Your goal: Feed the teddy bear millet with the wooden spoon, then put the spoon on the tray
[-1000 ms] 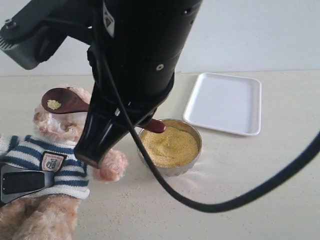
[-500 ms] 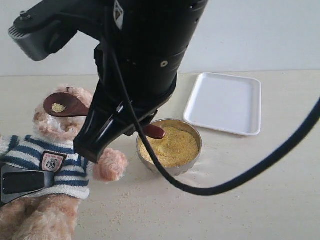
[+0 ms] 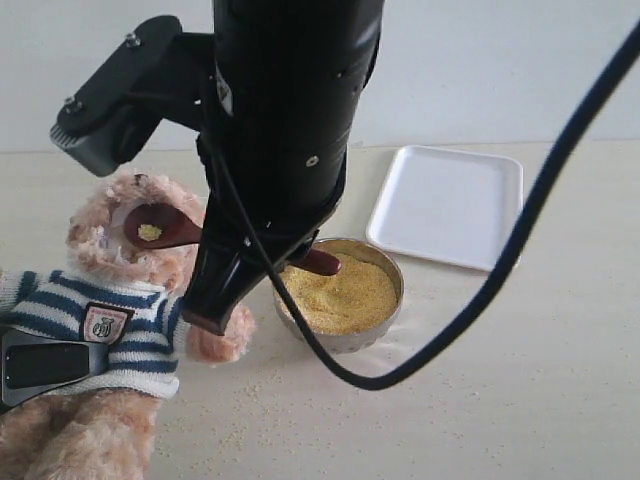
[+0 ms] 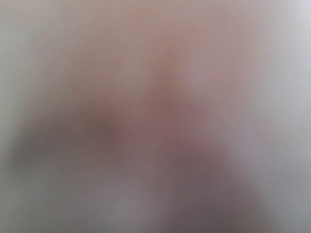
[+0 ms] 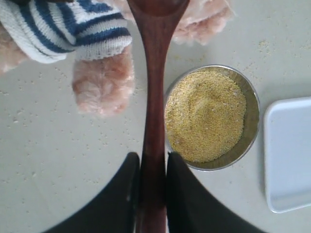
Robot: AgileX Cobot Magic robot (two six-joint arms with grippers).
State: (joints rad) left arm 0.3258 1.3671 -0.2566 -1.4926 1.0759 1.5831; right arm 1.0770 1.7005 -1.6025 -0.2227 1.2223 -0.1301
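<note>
The teddy bear leans at the left in its striped sweater. My right gripper is shut on the handle of the wooden spoon. In the exterior view the spoon's bowl is against the bear's face with a small heap of millet in it. Its handle end hangs over the metal bowl of millet. The white tray lies beyond the bowl. A dark finger of my left gripper rests on the bear's body. The left wrist view is a pinkish blur.
My right arm fills the upper middle of the exterior view, and its black cable loops over the table in front of the bowl. Stray millet grains are scattered on the table near the bear.
The spoon's bowl has moved right and down from beside the bear's head onto its face. The right arm has shifted with it. The bear, bowl and tray stay put.
</note>
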